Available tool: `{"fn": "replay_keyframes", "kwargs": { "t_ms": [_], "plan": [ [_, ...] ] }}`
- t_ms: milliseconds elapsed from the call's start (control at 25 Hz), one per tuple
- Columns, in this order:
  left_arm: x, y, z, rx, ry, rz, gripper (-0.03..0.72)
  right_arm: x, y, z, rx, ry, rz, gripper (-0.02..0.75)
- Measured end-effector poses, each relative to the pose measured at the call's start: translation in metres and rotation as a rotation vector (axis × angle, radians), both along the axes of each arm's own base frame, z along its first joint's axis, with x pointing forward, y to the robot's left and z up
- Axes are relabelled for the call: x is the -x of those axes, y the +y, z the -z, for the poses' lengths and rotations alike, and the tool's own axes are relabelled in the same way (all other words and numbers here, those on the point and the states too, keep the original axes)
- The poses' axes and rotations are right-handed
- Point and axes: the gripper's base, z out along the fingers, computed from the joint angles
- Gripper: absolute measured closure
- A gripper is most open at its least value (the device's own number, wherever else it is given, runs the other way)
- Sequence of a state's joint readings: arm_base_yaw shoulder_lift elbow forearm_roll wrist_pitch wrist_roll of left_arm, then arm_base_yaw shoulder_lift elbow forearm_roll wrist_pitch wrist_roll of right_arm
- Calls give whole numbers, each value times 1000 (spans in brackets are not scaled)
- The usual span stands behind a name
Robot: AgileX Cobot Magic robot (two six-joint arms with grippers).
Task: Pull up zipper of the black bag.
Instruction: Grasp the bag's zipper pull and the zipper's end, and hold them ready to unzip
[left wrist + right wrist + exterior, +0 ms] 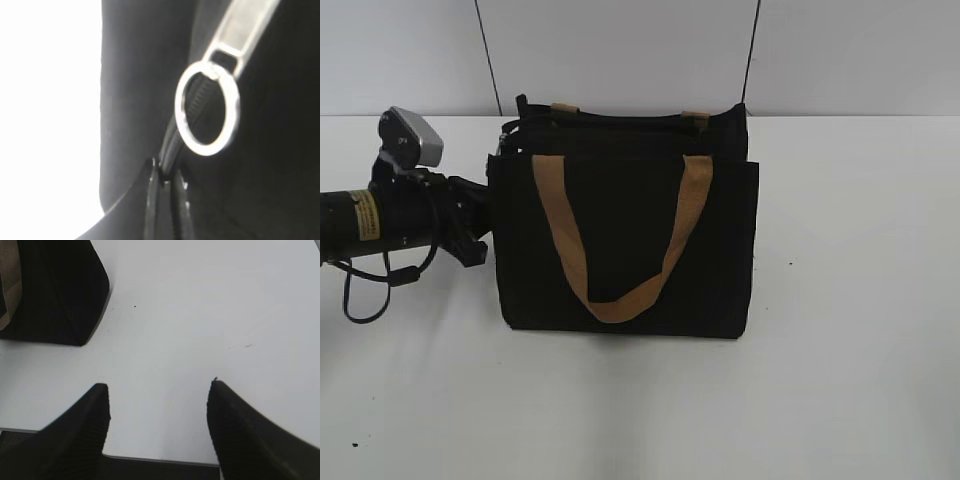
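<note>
The black bag stands upright mid-table, one tan handle hanging down its front. The zipper runs along its top edge. My left gripper is at the bag's left end. In the left wrist view its jaws are shut on a thin dark strip at the zipper's end, just below the silvery pull tab and its metal ring. My right gripper is open and empty over the table, to the right of the bag's corner; it is out of the exterior view.
The white table stretches to the right of and in front of the bag. The left arm's cable loops down at the far left. A white wall with two dark seams stands behind.
</note>
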State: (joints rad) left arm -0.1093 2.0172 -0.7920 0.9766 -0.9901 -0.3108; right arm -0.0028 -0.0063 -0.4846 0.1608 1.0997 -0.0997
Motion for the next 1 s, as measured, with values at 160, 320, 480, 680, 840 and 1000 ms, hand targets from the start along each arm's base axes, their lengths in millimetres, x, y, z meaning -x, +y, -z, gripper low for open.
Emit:
{"fn": "replay_keyframes", "kwargs": {
  "t_ms": [160,320,480,680,840,1000],
  "plan": [
    [12,7,-18,-85,-4,-43,650,0,0,0,0,0,0,265],
    [15,14,-39,-168,-35,-112,650,0,0,0,0,0,0,265],
    [18,18,-67,-174,-103,-156,651,0,0,0,0,0,0,265],
    [23,19,-90,-117,-120,-189,651,0,0,0,0,0,0,265],
    [24,19,-92,-89,-93,-199,651,0,0,0,0,0,0,265],
    [25,18,-90,-93,-73,-187,651,0,1,0,-8,0,-4,265]
  ]
}}
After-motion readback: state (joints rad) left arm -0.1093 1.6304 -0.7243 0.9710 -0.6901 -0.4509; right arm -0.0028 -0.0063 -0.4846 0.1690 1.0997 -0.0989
